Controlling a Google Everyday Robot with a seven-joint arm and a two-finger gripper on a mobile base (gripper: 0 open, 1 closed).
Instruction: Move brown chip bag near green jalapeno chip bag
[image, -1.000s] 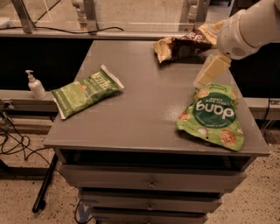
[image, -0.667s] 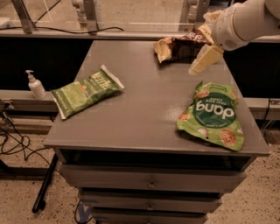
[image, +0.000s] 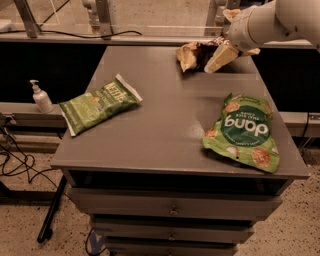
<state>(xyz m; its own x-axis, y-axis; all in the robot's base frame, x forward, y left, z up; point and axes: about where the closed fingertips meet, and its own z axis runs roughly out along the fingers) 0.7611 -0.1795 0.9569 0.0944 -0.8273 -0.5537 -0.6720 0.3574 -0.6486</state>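
The brown chip bag (image: 196, 54) lies crumpled at the far right of the grey table top (image: 170, 115), with a cream-tan end facing left. My gripper (image: 226, 56) is right beside the bag's right end and hides part of it. It looks open, with one cream finger (image: 219, 57) slanting down against the bag. The green jalapeno chip bag (image: 97, 104) lies flat at the left edge of the table, far from the brown bag.
A wide bright green "dang" pouch (image: 243, 132) lies at the front right of the table. A white pump bottle (image: 41, 97) stands on a lower shelf to the left. Drawers are below the table top, and cables lie on the floor at the left.
My gripper has moved from above the dang pouch toward the back of the table and now sits at the brown bag. The bags have not moved.
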